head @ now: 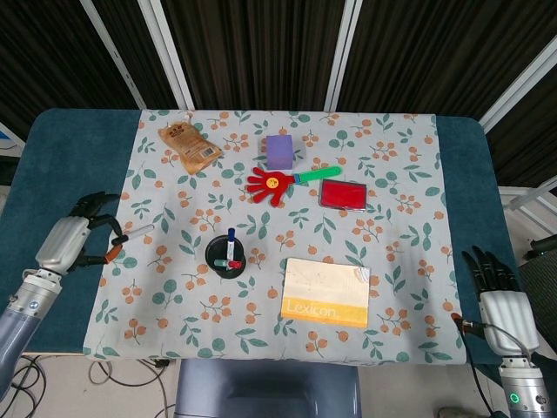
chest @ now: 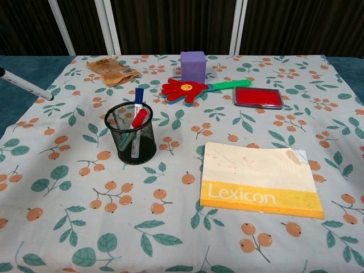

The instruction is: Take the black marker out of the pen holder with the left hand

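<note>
- Both robot hands were shown only in the head view: the left robot hand point(head: 74, 244) at the left edge of the frame, over the teal border of the table point(head: 61, 165), and the right robot hand point(head: 498, 292) at the lower right, beyond the cloth's edge.
- In the chest view, only the black marker point(chest: 23, 85) was seen at the far left edge, as a pale barrel with a dark tip, slanting down to the right above the cloth; the hand holding it fell outside that frame.
- In the head view, the black marker point(head: 137, 232) was seen gripped by the left robot hand, its barrel pointing right over the left part of the floral cloth, well apart from the pen holder point(head: 225, 257).
- The right robot hand was seen holding nothing, fingers extended and slightly apart.
- The pen holder point(chest: 131, 133), a black mesh cup, was shown more plainly in the chest view, standing upright left of centre with a blue-capped and a red-capped pen inside.
</note>
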Available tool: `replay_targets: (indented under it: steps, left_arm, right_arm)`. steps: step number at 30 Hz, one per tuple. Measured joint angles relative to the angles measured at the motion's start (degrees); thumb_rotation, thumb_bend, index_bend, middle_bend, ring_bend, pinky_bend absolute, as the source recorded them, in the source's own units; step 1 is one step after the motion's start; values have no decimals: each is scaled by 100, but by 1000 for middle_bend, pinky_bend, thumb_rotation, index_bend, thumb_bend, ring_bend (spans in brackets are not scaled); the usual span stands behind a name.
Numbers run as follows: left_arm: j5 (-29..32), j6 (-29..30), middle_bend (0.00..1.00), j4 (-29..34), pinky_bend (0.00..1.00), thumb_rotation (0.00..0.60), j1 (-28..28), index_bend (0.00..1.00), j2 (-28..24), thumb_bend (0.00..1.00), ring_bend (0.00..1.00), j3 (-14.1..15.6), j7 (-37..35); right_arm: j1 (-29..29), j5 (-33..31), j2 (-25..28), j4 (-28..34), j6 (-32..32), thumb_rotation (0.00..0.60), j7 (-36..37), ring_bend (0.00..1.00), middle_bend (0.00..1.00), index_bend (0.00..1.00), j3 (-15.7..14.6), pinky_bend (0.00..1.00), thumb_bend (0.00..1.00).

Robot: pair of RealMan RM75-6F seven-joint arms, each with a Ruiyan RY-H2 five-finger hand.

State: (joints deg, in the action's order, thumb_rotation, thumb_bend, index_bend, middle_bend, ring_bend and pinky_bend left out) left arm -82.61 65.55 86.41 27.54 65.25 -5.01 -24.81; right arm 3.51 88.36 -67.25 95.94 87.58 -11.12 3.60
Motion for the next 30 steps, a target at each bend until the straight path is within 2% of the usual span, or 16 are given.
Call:
replay_targets:
  steps: [6, 18, 21, 25, 30]
  left_arm:
    - [-161, -38, 114, -591, 0, 600, 249, 582, 491, 391, 0, -166, -371]
    - [51, -649, 113, -677, 0, 600, 766, 545, 914, 387, 0, -335, 587]
    - [131, -868, 110, -674, 0, 600, 890, 488, 1038, 328, 0, -337, 752]
    - [139, -1119, 99, -613, 0, 600, 1010, 381, 1070, 190, 0, -262, 858]
    - [66, -1216, 86, -351, 0, 600, 1041, 304, 862, 121, 0, -142, 979]
  right_arm:
    - [12, 5, -18, -7, -27, 600, -23, 0, 0, 14, -11, 150, 28]
    - [9, 22, -20, 4, -12, 600, -29, 0, 0, 14, -18, 151, 28]
    - [9, 11, -16, -2, -12, 600, -21, 0, 0, 14, -12, 150, 27]
    - [7, 10, -10, -7, -3, 600, -6, 0, 0, 14, -7, 150, 28]
    - [1, 1, -1, -12, 8, 600, 15, 0, 0, 14, -2, 151, 28]
